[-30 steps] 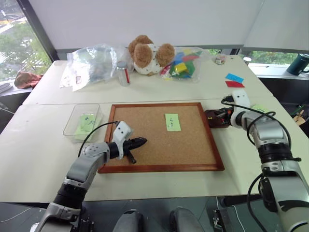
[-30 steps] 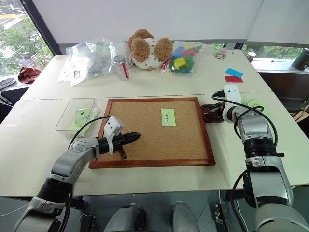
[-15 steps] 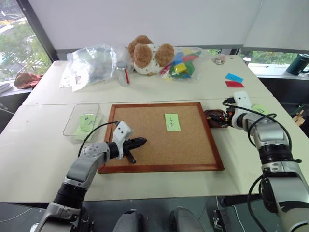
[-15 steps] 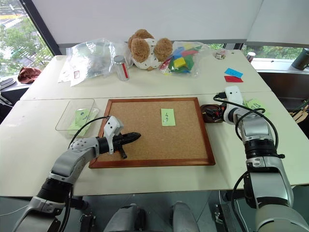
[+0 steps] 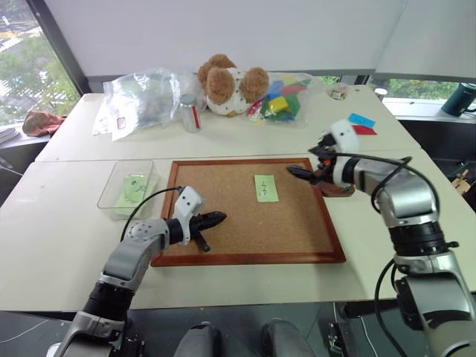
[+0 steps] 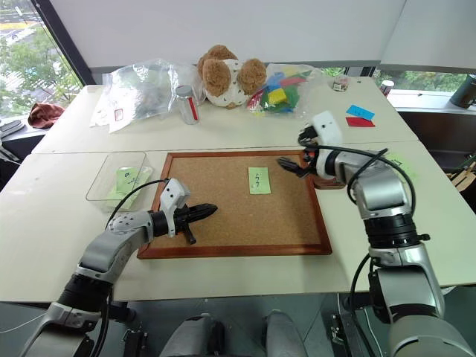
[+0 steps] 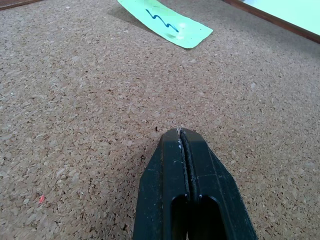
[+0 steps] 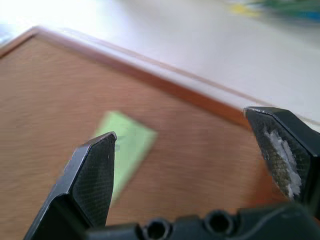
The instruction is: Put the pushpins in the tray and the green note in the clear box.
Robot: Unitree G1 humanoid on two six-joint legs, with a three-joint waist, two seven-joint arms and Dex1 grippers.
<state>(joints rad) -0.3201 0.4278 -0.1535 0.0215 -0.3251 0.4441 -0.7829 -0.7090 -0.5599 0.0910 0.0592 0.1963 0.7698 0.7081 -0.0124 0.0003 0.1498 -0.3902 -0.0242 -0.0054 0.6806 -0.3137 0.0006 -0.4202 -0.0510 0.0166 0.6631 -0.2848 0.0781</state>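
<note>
The right tool (image 6: pixel 286 164) has left the small dark red-brown tray (image 5: pixel 336 189) and swung over the cork board (image 5: pixel 245 223), its fingers now wide open and empty. It aims at the pale green paper note (image 5: pixel 265 187), so the note looks next. The left tool (image 5: pixel 216 219) stays shut, holding nothing. The see-through plastic box (image 5: pixel 111 186) waits on the tabletop (image 5: pixel 59 223).

An office-like test room is suggested. White tables (image 5: pixel 67 223) are pushed together beneath large windows (image 5: pixel 30 67) with lowered roller blinds (image 5: pixel 223 33), and a corkboard (image 5: pixel 245 212) is laid out.
</note>
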